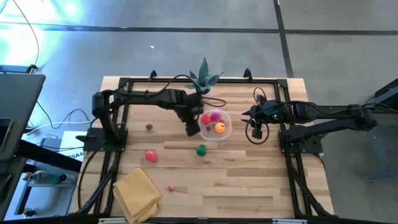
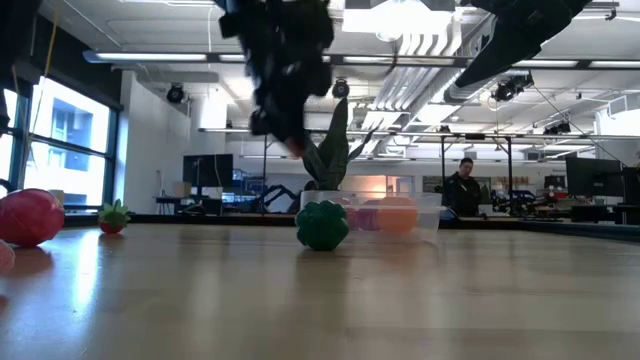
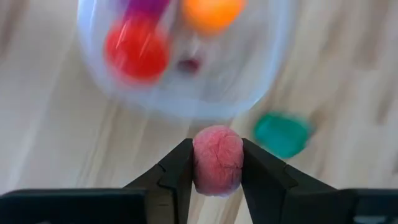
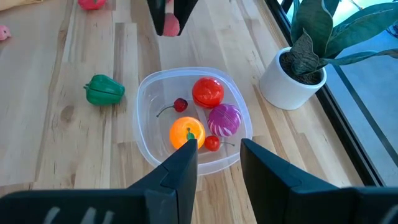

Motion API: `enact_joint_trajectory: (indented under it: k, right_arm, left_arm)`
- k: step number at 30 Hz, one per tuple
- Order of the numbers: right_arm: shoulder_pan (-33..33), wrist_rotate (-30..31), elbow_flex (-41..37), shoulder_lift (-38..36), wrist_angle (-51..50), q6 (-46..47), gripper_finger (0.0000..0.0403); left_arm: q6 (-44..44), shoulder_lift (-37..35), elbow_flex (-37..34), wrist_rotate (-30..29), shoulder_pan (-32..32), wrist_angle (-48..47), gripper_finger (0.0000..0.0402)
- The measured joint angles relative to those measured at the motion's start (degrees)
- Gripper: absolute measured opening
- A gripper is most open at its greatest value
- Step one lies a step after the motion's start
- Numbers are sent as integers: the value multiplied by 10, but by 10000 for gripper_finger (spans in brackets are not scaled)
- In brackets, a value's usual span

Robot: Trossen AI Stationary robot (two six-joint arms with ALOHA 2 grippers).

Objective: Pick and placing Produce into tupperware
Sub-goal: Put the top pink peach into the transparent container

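The left gripper [image 3: 216, 163] hangs above the table at the shallow clear plastic tupperware's [image 1: 225, 134] nine o'clock edge, its fingers clamped on a small pink rounded toy fruit [image 3: 217, 160]. Inside the tupperware lie a red tomato [image 4: 208, 91], a purple piece [image 4: 223, 119], an orange fruit [image 4: 186, 132] and cherries [image 4: 179, 104]. A green toy pepper [image 1: 201, 150] sits at the tupperware's seven o'clock. The right gripper [image 4: 219, 155] waits at its three o'clock, fingers apart and empty.

Apart from partly readable lettering, 'SA4', on a white object by the table's left edge in the high view, no readable text, label, brand, number or sign is showing on anything in these views, on the table or in the room behind.
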Motion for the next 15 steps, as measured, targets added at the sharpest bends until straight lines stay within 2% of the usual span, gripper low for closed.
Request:
enact_joint_trajectory:
  k: [4, 7, 15]
  right_arm:
    - [0, 0, 0, 0, 0, 0, 113]
    - [0, 0, 0, 0, 0, 0, 113]
    - [0, 0, 0, 0, 0, 0, 113]
  left_arm:
    - [37, 7, 51, -4, -21, 41, 109]
    - [48, 29, 79, -10, -22, 37, 112]
    - [94, 103, 88, -27, -11, 44, 112]
